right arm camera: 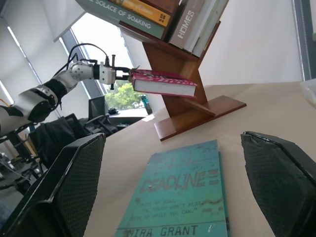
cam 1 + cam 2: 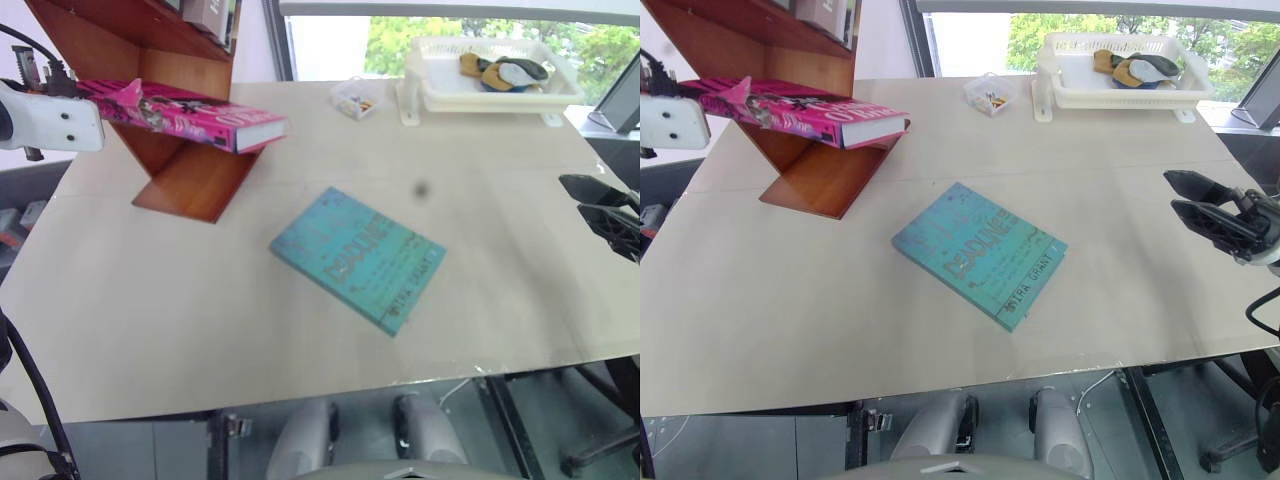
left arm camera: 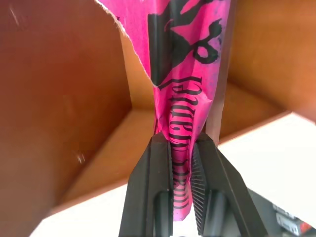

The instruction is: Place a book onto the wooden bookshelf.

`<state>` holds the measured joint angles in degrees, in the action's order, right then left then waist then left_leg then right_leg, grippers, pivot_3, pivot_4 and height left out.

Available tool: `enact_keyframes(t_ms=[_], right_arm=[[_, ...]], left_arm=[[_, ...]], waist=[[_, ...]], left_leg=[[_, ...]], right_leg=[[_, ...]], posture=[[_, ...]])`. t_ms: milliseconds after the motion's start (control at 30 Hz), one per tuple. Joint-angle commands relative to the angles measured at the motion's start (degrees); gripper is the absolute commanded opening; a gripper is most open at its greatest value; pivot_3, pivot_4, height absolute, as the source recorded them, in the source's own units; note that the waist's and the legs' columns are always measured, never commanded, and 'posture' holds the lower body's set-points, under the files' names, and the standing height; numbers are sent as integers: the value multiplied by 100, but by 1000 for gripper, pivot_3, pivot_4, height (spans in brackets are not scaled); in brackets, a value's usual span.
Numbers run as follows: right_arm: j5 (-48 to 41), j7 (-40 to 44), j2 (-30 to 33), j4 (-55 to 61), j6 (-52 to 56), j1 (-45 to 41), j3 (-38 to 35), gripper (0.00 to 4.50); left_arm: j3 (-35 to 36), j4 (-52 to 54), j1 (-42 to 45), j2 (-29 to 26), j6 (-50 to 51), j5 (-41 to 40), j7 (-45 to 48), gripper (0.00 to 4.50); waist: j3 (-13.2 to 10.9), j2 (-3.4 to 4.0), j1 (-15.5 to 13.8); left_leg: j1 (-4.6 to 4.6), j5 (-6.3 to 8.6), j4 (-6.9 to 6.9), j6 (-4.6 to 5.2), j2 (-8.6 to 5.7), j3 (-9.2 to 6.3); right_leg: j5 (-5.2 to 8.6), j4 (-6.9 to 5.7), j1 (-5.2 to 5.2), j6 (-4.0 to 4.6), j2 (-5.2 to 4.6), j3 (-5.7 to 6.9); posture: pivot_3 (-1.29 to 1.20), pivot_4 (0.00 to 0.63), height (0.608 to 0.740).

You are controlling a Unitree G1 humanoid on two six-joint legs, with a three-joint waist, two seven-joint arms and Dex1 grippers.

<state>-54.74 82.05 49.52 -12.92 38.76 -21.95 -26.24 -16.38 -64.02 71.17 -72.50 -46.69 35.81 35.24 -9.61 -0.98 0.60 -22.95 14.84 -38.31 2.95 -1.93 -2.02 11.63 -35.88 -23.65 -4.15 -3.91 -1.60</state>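
The bright pink book (image 2: 190,115) hangs roughly level in the lower notch of the slanted reddish-brown wooden bookshelf (image 2: 190,180) at the table's far left. My left gripper (image 3: 180,143) is shut on the book's left end, with the black fingers (image 3: 158,177) pinching its cover; the shelf boards (image 3: 59,98) lie just behind. I cannot tell whether the book touches the boards. My right gripper (image 2: 1200,200) stands open at the table's right edge, nothing between its fingers.
A teal-blue book (image 2: 358,258) lies flat in the middle of the table. A white tray (image 2: 490,95) with small items stands at the back right, a small clear box (image 2: 357,98) beside it. Several books (image 1: 163,15) fill the shelf's upper board.
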Motion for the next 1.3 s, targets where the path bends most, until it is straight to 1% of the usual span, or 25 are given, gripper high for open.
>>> enact_keyframes(t_ms=[33,200,367,433,500,633,667,700,867,967,1167,1200,1233,1267,1300], right_arm=[[-96,-32,53,210,17,13,-223,4500],[-111,-129,26,316,2,146,-299,4500],[-107,-211,-17,440,-30,263,-338,4500],[-118,-228,-25,464,-32,279,-362,4500],[-143,-235,-24,483,-26,293,-392,4500],[-173,-220,-29,517,-12,310,-426,4500],[-183,-215,-31,503,-3,288,-422,4500],[-177,-213,-35,486,-7,263,-405,4500],[-165,-215,-48,436,-28,196,-344,4500],[-156,-215,-65,420,-30,158,-313,4500],[-119,-198,-72,375,-39,107,-284,4500],[-105,-195,-71,358,-46,94,-274,4500],[-94,-189,-70,344,-51,81,-265,4500],[-83,-184,-73,339,-57,75,-256,4500],[-76,-181,-76,337,-59,71,-252,4500]], left_arm=[[-80,-408,311,26,35,195,-524,165],[-297,-748,570,186,167,415,-884,165],[-473,-897,842,260,276,585,-992,165],[-518,-933,932,236,326,624,-972,1078],[-561,-944,993,175,365,695,-979,1864],[-708,-951,1073,56,514,909,-1143,3838],[-719,-961,1085,32,572,933,-1148,4193],[-758,-959,1110,-12,646,1017,-1217,4378],[-891,-957,1241,-146,852,1257,-1439,4378],[-917,-965,1250,-217,885,1306,-1380,4378],[-619,-930,1356,-354,764,894,-719,4378],[-550,-904,1403,-384,723,791,-578,4378],[-367,-915,1435,-384,709,500,-161,4378],[-98,-943,1430,-388,658,55,592,4378],[91,-957,1415,-392,626,-260,1135,4378]], waist=[[-1,-2,-17],[-1,-3,-26],[0,-5,-23],[0,-5,-11],[-1,-6,7],[-7,-16,13],[-8,-18,14],[-8,-18,15],[-13,-26,18],[-15,-29,9],[-18,-35,15],[-22,-41,17],[-25,-47,18],[-25,-47,19],[-25,-46,20]], left_leg=[[-1,0,0,0,-1,-1],[1,0,-3,0,-2,0],[3,-1,-7,-1,-2,2],[3,-1,-6,-1,-2,2],[3,-1,-6,-1,-2,1],[-3,0,-4,0,-2,0],[-5,0,-3,0,-2,0],[-5,0,-3,0,-2,0],[-5,1,-3,0,-2,-1],[-4,1,-4,0,-2,1],[-5,1,-4,0,-2,2],[-5,1,-4,0,-2,2],[-6,1,-4,0,-2,2],[-7,1,-4,0,-1,2],[-6,1,-4,0,-1,2]], right_leg=[[0,0,0,0,-2,2],[0,-4,2,-1,-3,6],[0,-13,5,-1,-2,11],[0,-13,4,-1,-2,10],[0,-12,4,-1,-2,9],[0,-5,0,-1,-2,9],[0,-4,-2,-1,-2,8],[0,-3,-3,-1,-3,8],[0,-3,-3,-1,-3,7],[0,-6,-2,-1,-3,8],[0,-5,-3,-1,-3,7],[0,-5,-3,-1,-3,7],[0,-5,-4,-1,-3,8],[0,-4,-4,-1,-3,8],[0,-4,-4,-1,-3,7]], posture=[[0,150,740],[0,150,740],[0,150,740],[0,150,740],[0,150,740],[0,150,740],[0,150,740],[0,150,740],[0,150,740],[0,150,740],[0,150,740],[0,150,740],[0,150,740],[0,150,740],[0,150,740]])
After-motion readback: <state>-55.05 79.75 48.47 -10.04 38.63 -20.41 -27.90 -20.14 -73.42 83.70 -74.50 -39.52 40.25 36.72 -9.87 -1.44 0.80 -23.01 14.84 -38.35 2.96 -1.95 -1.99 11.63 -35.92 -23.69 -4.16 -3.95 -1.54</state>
